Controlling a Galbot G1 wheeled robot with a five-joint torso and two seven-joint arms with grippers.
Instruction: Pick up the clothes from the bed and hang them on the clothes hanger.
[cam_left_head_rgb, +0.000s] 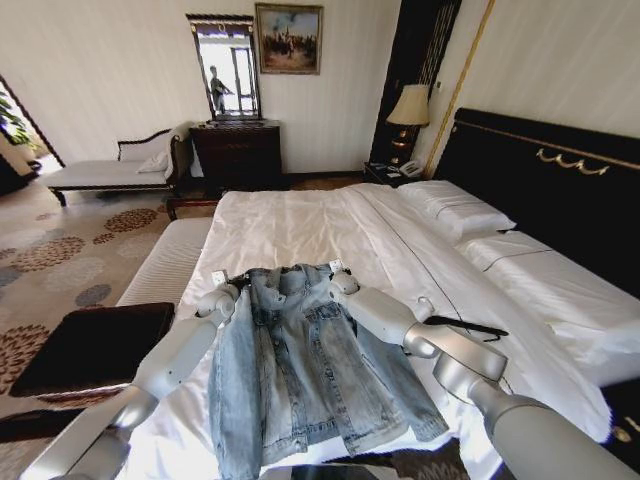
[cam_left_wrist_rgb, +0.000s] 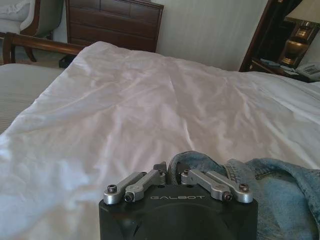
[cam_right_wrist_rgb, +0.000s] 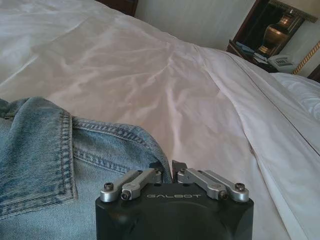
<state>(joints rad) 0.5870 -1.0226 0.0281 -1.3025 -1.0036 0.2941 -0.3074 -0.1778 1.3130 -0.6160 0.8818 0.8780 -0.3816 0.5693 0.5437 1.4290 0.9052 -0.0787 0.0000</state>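
**Both grippers pinch the denim jacket's shoulders above the bed**

Head view: The denim jacket (cam_left_head_rgb: 300, 370) hangs spread out, front side facing the camera, collar at 12 o'clock and hem at 6 o'clock, over the long side of the bed (cam_left_head_rgb: 300, 225). The left gripper (cam_left_head_rgb: 228, 297) holds the shoulder at about 10 o'clock of the jacket; the right gripper (cam_left_head_rgb: 340, 283) holds the opposite shoulder at about 2 o'clock. A thin black clothes hanger (cam_left_head_rgb: 465, 325) lies on the white sheet at 3 o'clock of the jacket, just behind the right forearm. White pillows (cam_left_head_rgb: 455, 212) lie at the headboard end, at 1 o'clock. A pale padded bench (cam_left_head_rgb: 165, 262) runs along the bed's foot at 9 o'clock, with a dark stool (cam_left_head_rgb: 95, 345) nearer the camera.

Left wrist view: The left gripper (cam_left_wrist_rgb: 172, 176) has its fingers drawn together, clamping a folded seam of the jacket (cam_left_wrist_rgb: 280, 195). White sheet (cam_left_wrist_rgb: 150, 110) spreads beyond, towards a dark wooden dresser (cam_left_wrist_rgb: 115, 22).

Right wrist view: The right gripper (cam_right_wrist_rgb: 167, 170) is closed on the jacket's (cam_right_wrist_rgb: 60, 160) edge, fingertips meeting over the denim. The sheet (cam_right_wrist_rgb: 165, 85) stretches beyond, with a bedside telephone (cam_right_wrist_rgb: 282, 62) at the far end.
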